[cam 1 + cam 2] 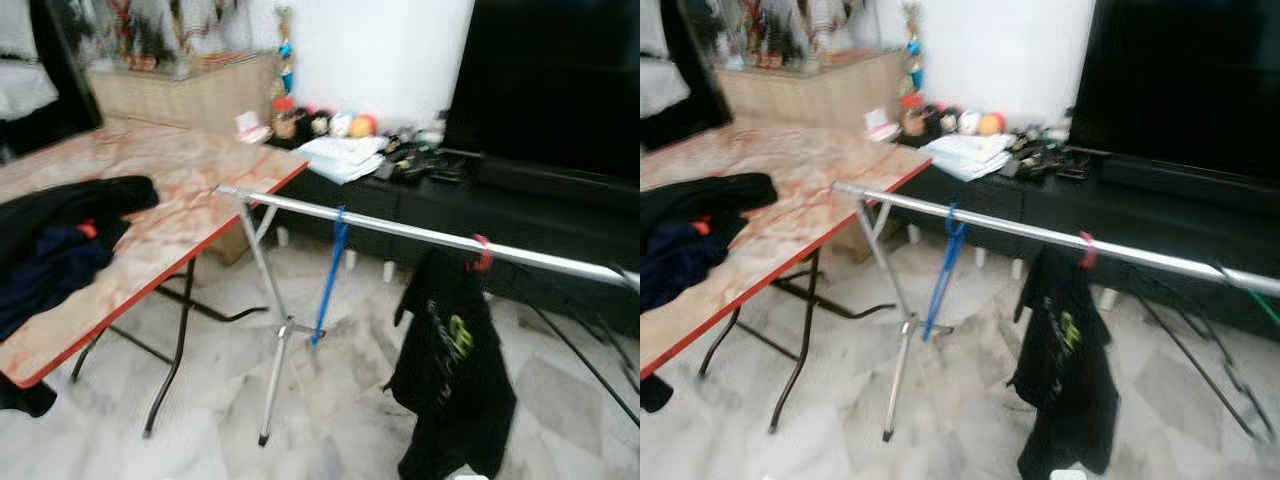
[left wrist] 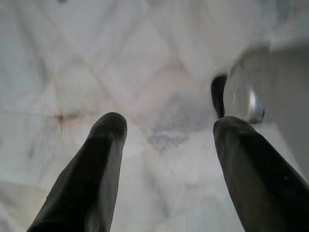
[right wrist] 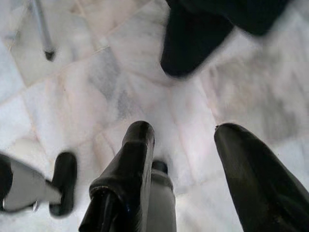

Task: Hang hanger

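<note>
A silver clothes rail (image 1: 400, 228) runs from the table corner off to the right. A blue hanger (image 1: 333, 270) dangles from it near its left end. Further right, a red hanger hook (image 1: 483, 254) carries a black T-shirt (image 1: 452, 385) with a green print. A pile of dark clothes (image 1: 62, 236) lies on the marble-patterned table (image 1: 190, 200), with a bit of red showing in it. My left gripper (image 2: 166, 125) hangs open over the marble floor, holding nothing. My right gripper (image 3: 181, 130) is open too, above the floor near the black T-shirt's hem (image 3: 203, 34).
The rail's tripod leg (image 1: 275, 370) stands on the floor beside the folding table's black legs (image 1: 170, 360). A low black TV stand (image 1: 440, 205) with papers, balls and clutter lines the far wall, under a large dark TV (image 1: 560, 80). A black hanger hangs from the rail at the right.
</note>
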`<state>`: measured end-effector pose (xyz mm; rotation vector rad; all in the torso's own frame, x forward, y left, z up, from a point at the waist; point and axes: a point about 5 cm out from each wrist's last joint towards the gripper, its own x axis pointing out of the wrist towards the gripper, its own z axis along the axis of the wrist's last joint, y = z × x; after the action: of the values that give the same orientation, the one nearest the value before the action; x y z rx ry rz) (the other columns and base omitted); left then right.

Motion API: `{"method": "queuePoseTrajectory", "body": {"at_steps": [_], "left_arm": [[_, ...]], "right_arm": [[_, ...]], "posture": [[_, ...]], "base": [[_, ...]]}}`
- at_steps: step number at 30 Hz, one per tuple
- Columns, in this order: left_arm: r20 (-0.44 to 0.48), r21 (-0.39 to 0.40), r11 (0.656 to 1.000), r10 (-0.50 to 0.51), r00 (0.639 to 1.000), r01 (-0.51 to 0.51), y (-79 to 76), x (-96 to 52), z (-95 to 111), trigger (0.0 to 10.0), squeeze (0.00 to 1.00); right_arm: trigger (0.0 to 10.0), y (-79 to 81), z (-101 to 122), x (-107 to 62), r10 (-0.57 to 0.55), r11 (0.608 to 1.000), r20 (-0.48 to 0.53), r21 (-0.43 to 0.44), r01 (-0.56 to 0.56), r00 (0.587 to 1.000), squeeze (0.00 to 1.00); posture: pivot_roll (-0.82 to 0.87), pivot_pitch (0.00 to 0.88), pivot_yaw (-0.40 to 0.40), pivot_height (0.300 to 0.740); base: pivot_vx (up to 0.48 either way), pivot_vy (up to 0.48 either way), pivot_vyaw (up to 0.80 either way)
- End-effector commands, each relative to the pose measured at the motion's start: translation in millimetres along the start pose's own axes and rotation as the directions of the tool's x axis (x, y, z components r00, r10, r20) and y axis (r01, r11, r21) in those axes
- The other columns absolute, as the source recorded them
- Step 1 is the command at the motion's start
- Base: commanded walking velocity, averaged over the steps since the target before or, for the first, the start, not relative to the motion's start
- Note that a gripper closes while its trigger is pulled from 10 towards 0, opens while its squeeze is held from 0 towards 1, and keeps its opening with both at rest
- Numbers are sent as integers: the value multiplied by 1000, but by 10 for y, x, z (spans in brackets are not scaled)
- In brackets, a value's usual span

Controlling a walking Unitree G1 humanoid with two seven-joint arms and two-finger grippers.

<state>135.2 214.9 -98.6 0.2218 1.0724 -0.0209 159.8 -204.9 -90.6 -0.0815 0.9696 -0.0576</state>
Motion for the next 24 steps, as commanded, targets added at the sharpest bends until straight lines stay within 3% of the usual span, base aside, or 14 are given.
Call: {"method": "queuePoseTrajectory", "body": {"at_steps": [1, 4, 13, 18, 21, 24], "left_arm": [[21, -1, 1000, 21, 1000, -21, 60, 13, 91, 10000, 0], [14, 4, 1000, 24, 1000, -24, 41, 17, 96, 10000, 0], [13, -44, 999, 10, 1000, -9, 21, 20, 104, 10000, 0], [21, -30, 1000, 8, 1000, -7, 54, 27, 155, 10000, 0], [24, 11, 1000, 0, 1000, 0, 50, 33, 190, 10000, 0], [28, 4, 1000, -1, 1000, 1, 17, 40, 219, 10000, 0]], "right_arm": [[10000, 59, 11, 7, 14, 1000, -2, 9, -14, 1000, 0], [10000, 63, 5, 7, 16, 1000, -6, 14, -16, 1000, 0], [10000, 72, -7, 7, 20, 1000, -18, 14, -19, 1000, 0], [10000, 68, -9, 7, 19, 1000, -21, 13, -18, 1000, 0], [10000, 64, -12, 6, 17, 1000, -23, 12, -16, 1000, 0], [10000, 63, -14, 6, 16, 1000, -23, 12, -16, 1000, 0]], "posture": [[-32, 0, 31, 740], [-32, 0, 31, 740], [-33, 0, 34, 740], [-35, 0, 32, 740], [-41, 0, 33, 740], [-41, 0, 34, 740]], "base": [[0, 0, 0], [0, 0, 0], [0, 0, -788], [0, 0, -788], [0, -480, -788], [0, -342, -788]]}}
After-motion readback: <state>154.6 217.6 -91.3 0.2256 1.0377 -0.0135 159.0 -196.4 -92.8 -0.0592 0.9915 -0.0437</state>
